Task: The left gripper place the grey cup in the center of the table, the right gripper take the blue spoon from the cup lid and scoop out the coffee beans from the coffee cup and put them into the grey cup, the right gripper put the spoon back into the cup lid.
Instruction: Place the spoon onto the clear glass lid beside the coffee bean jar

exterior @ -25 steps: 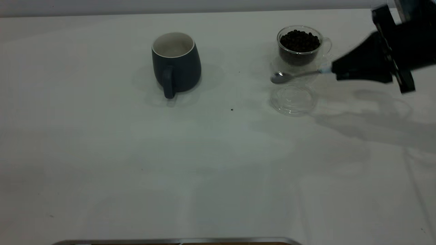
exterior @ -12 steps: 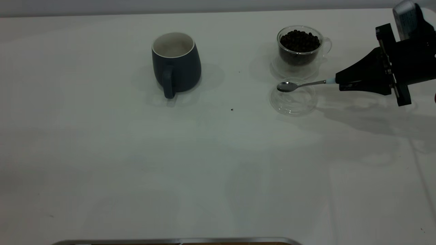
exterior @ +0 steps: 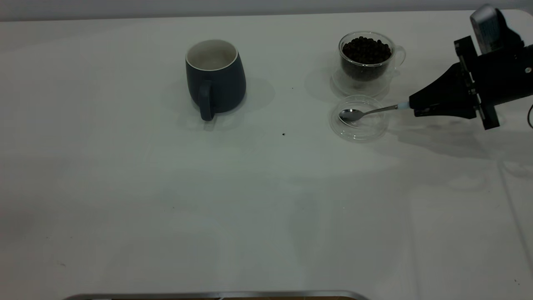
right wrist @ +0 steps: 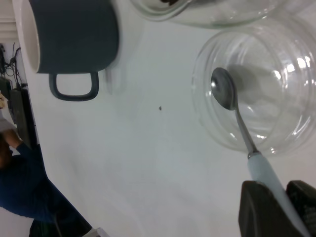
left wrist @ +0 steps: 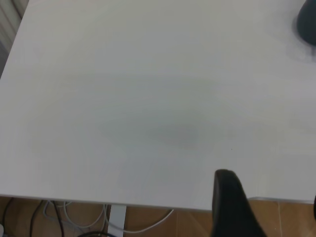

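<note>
The grey cup (exterior: 215,77) stands upright on the white table (exterior: 166,187), handle toward the front. It also shows in the right wrist view (right wrist: 74,34) and at a corner of the left wrist view (left wrist: 307,24). The coffee cup (exterior: 366,62) holds coffee beans (exterior: 366,49). Just in front of it lies the clear cup lid (exterior: 359,125). My right gripper (exterior: 416,107) is shut on the pale handle of the blue spoon (right wrist: 237,118). The spoon's bowl (exterior: 351,114) sits inside the lid's rim (right wrist: 207,118). My left gripper (left wrist: 271,217) hangs open over the table's edge, far from the cups.
A tiny dark speck (exterior: 283,134) lies on the table between the grey cup and the lid. A person's blue sleeve (right wrist: 19,187) shows beyond the table's far side in the right wrist view. Cables (left wrist: 74,219) hang below the table edge.
My right gripper has come down and forward with the spoon. The spoon's bowl has dropped from in front of the coffee cup into the cup lid. Both cups stayed put.
</note>
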You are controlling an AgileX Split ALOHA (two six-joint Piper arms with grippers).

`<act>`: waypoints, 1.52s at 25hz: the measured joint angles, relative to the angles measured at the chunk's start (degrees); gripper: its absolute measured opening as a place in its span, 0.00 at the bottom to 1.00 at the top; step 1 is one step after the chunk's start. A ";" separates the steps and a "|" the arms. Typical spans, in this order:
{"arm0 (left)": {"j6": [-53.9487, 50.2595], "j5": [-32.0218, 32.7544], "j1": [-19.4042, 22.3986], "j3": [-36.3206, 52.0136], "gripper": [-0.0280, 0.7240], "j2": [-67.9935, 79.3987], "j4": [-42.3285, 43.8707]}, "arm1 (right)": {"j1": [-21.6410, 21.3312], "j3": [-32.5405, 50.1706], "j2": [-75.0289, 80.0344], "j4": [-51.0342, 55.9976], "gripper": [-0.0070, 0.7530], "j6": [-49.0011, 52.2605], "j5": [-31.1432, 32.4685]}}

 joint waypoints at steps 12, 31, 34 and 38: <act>0.00 0.00 0.00 0.00 0.66 0.00 0.00 | 0.00 -1.59 3.40 1.88 0.16 -1.50 1.38; 0.00 0.00 0.00 0.00 0.66 0.00 0.00 | 0.00 -1.90 4.72 5.27 0.69 -1.63 -0.89; 0.00 0.00 0.00 0.00 0.66 0.00 0.00 | 0.00 -1.90 4.72 5.21 0.79 -1.63 -1.80; 0.00 0.00 0.00 0.00 0.66 0.00 0.00 | 0.00 -1.90 4.72 4.78 0.84 -1.63 -3.33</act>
